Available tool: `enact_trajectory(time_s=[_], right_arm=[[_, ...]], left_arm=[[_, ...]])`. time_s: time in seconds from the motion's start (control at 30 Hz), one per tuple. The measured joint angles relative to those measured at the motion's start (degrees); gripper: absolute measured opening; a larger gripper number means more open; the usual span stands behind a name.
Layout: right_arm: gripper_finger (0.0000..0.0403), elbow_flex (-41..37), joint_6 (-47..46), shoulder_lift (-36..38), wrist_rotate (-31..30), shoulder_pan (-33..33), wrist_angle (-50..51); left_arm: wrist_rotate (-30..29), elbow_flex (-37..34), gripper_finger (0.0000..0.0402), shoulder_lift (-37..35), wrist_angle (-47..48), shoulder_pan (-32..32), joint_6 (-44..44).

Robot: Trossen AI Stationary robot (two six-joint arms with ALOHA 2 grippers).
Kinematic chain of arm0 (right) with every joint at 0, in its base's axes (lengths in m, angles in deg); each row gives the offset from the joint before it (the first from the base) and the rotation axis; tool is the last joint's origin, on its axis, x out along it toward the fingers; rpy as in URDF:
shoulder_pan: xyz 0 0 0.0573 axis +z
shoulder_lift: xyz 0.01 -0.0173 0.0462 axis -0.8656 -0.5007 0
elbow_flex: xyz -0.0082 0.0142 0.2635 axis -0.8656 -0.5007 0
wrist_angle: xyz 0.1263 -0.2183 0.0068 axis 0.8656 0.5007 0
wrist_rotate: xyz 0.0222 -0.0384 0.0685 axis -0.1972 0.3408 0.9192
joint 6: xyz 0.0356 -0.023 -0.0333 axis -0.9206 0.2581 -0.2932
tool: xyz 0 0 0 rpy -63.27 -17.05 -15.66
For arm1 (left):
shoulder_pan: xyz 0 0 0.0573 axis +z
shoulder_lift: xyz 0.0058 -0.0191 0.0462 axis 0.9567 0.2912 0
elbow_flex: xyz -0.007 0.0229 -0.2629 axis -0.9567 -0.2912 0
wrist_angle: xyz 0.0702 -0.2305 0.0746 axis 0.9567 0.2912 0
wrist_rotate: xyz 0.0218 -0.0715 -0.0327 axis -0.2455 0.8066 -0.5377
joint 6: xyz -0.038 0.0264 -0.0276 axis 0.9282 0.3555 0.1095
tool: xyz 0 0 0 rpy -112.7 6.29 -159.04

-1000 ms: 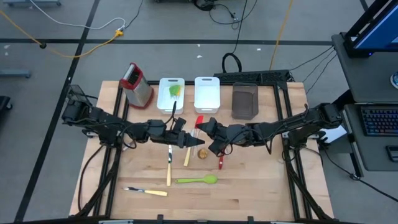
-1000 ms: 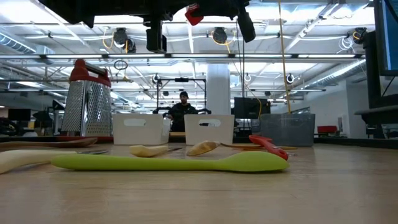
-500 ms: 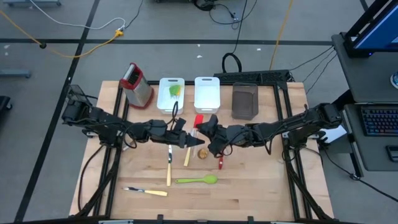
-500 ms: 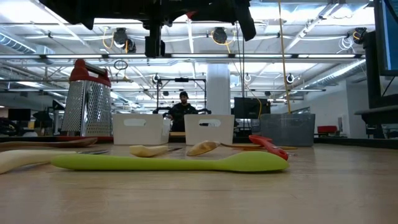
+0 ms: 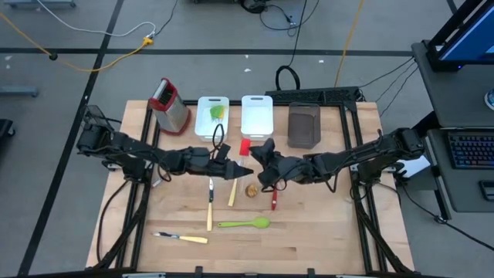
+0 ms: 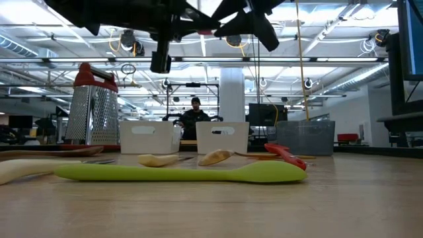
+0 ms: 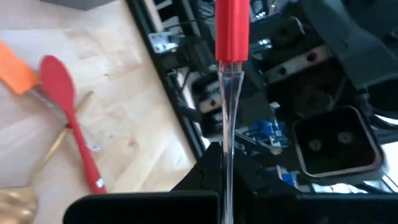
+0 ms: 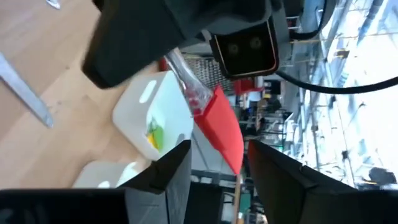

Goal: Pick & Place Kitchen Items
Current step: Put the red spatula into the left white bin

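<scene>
The small spatula with a red blade and a clear handle [image 7: 231, 74] hangs in the air over the middle of the tabletop [image 5: 324, 232], just in front of the two white rectangular bins. My left gripper [image 5: 230, 168] has its jaws clamped on the clear handle; my left wrist view shows the handle running straight up out of them to the red blade. My right gripper [image 5: 257, 154] sits right against the blade end with its jaws apart, the red blade showing between and beyond them in my right wrist view, so I judge it holds nothing.

I read this as a hand-over step, with the spatula now resting with the left arm alone. The left white bin [image 5: 212, 117] already holds a green utensil [image 5: 217, 113]; the right white bin [image 5: 256, 116] and the dark bin [image 5: 304, 126] sit along the far edge, beside the steel box grater with a red top [image 5: 170, 105].

Next I would back the right arm clear, then carry the spatula over a bin and release.

Left on the tabletop are a long green spoon [image 5: 244, 224], a long red spoon [image 5: 273, 199], a wooden spoon [image 5: 233, 191] and two cream-handled knives [image 5: 209, 207], the second [image 5: 182, 238] near the front left corner.
</scene>
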Motion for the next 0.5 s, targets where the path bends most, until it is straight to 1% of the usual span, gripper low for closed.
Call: enact_trajectory(time_s=[0.17,0.23,0.37,0.43,0.5], right_arm=[[0.0157,0.0,-6.2,0.0,-0.3,0.5,6.2],[0.0155,0.0,-8.5,0.0,-2.3,0.5,8.7],[0.0142,0.0,-14.8,0.0,-5.6,0.1,16.9],[0.0129,0.0,-19.9,0.4,-5.1,-0.4,22.7],[0.0111,0.0,-25.3,1.2,-2.2,-1.1,28.6]], left_arm=[[0.0,0.0,0.0001,0.0,3.5,1.9,0.7],[-0.2,0.0,0.0001,0.0,5.1,2.7,2.0],[-2.9,0.0,0.0001,0.0,8.5,3.9,3.4],[-4.6,0.0,0.0001,-0.3,9.7,4.5,3.9],[-6.3,0.0,0.0001,-0.9,9.7,5.3,3.9]])
